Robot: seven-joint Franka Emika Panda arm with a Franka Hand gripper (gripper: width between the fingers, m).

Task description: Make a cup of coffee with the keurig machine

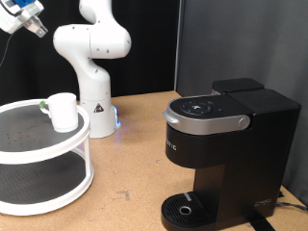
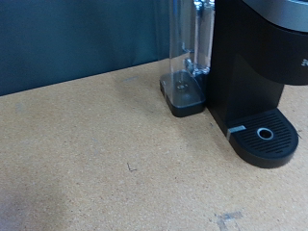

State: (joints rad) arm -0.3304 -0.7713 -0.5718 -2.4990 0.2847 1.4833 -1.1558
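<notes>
Currently seen:
Gripper (image 1: 21,19): raised above the white shelf; width cannot be told.
Cup (image 1: 63,111): placed on the white shelf (image 1: 58,144).
Keurig machine (image 1: 226,154): lid shut, drip tray (image 2: 262,135) bare.

The arm (image 1: 89,43) is glossy white, built from rounded, bulging segments joined like stacked knuckles. Its base (image 1: 96,115) is a white cone-like column standing on the brown table (image 1: 135,144); near the foot of the base there is a small dark triangular marking, and a pale blue light glows on the side of the base facing the coffee machine (image 1: 226,144). The gripper (image 1: 21,17), up above the white shelf (image 1: 43,154), is light grey-white with blue parts and a dark cable; finer detail there is too small to make out.
</notes>
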